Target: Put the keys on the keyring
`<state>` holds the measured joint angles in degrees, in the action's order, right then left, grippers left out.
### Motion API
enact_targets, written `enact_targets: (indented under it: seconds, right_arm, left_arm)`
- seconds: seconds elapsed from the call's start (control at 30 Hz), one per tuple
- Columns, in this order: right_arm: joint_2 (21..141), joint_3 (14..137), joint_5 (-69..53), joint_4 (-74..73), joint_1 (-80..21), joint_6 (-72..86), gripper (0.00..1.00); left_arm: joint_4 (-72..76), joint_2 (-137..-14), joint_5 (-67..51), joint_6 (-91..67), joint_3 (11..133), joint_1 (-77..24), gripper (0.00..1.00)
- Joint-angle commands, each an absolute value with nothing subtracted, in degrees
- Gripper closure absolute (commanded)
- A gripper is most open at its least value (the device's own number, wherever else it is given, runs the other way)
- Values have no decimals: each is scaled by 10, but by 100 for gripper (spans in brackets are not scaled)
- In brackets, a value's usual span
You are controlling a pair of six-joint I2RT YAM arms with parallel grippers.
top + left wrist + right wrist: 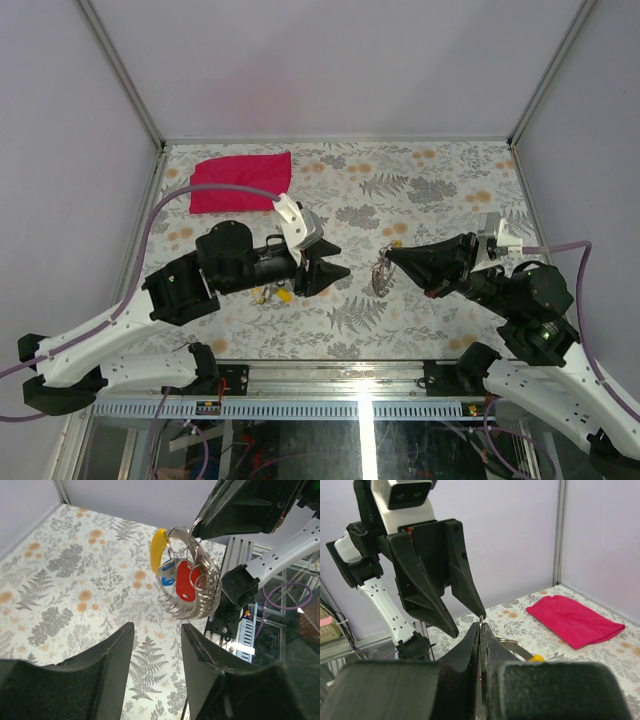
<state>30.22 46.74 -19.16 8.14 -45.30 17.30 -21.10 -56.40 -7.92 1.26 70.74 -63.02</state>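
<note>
- Right pincer (392, 256) is clamping shut on the keyring (199, 605), holding it up off the worktop (450, 190) between my two arms. In my right wrist view its two fingers are pressing flat together.
- Hanging from the ring are a yellow key (158, 550), a blue key (168, 573) and a red key (186, 584), so I am judging the threading partly done.
- Left pincer (156, 645) is standing wide and empty, facing the bundle from near by and touching nothing.
- Two small yellow-headed pieces (272, 294), keys as far as I can tell, are lying on the worktop beside my left forearm, well apart from the ring.
- As I read it, the next move calls for the left pincer to turn back and down for one of those. It would then bring the key's hole to the ring's split, with the right pincer holding the ring steady.
- Getting in the way are my own left arm, crowding the loose pieces, and the hanging keys and chain loops, cluttering the ring's opening.
- A red cloth (240, 183) is lying at the far left of the worktop, away from the work.
</note>
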Motion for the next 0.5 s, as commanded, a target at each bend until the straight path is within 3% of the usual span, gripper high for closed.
enact_targets:
  seconds: [0.0, 0.27, 0.47]
  right_arm:
    - [279, 435, -221, 185, -452, 118, 100]
    - [258, 396, -290, 254, -452, 91, 100]
    - [269, 421, -280, 185, -452, 85, 100]
  left_arm:
    - [-151, -542, -83, -34, 672, -634, 55]
    - [-126, -522, -92, -53, 641, -635, 47]
    - [-115, -501, -69, -73, 614, -634, 46]
